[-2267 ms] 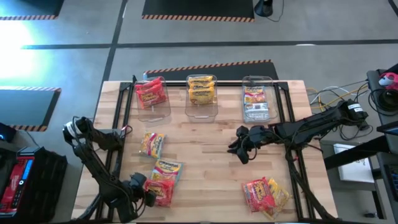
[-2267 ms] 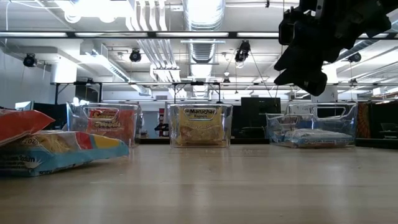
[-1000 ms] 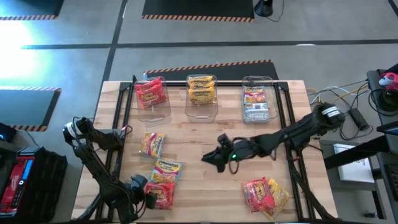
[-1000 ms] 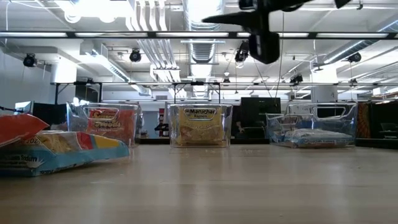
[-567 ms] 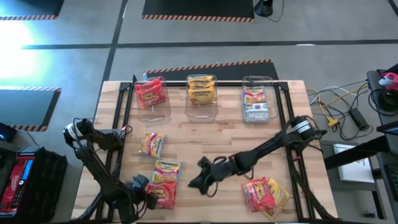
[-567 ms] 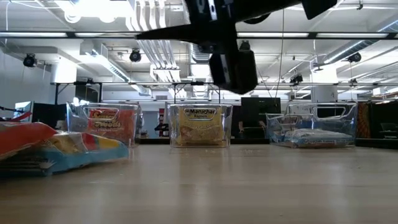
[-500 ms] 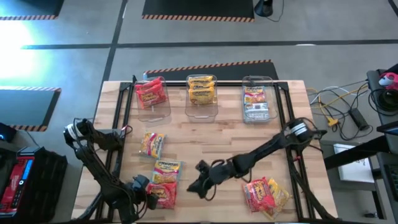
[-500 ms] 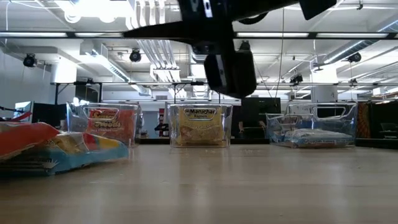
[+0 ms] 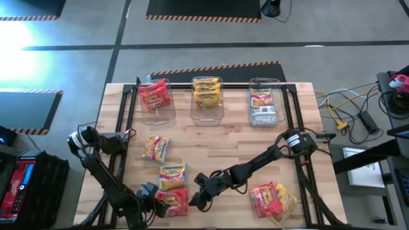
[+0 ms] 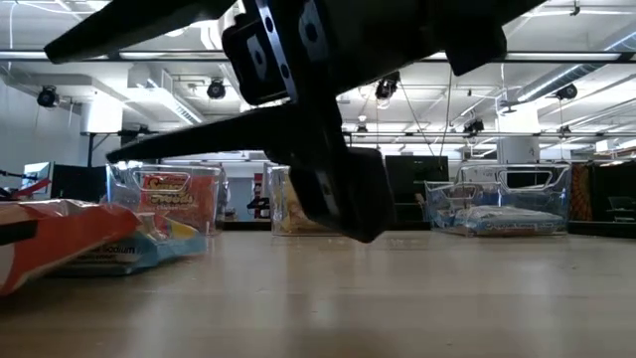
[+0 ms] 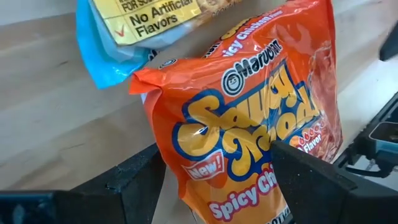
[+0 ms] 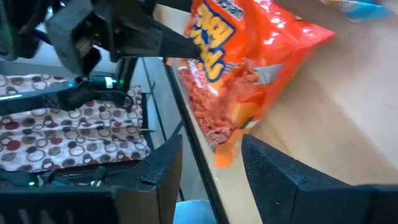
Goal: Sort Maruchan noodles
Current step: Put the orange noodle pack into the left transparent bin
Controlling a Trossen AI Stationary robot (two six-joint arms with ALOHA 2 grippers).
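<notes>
A red-orange Maruchan packet [image 9: 174,199] lies near the table's front edge, with my left gripper [image 9: 160,203] part open around it from its left. My right gripper [image 9: 193,198] hangs open just right of that packet, and a corner of the packet [image 12: 227,149] shows ahead of its parted fingers. A yellow packet with a blue edge [image 9: 171,172] lies just beyond the red one. A pink-yellow packet [image 9: 156,148] lies farther back. Two more packets [image 9: 271,199] lie at the front right. My left gripper holds the red-orange packet by its near end, between its fingers. The fingers slant down from the table's left. The packet sits tilted, its far end [image 11: 249,37] just short of the blue-edged packet.
Three clear bins stand along the back: one with red packets [image 9: 156,96], one with yellow packets [image 9: 208,92], one with mixed packets [image 9: 264,105]. Bare wood lies between the bins and the loose packets.
My right gripper has swept from mid-table toward the near left and down, ending beside the red-orange packet. My left gripper has sunk a little, and the red-orange packet has shifted slightly right and tipped.
</notes>
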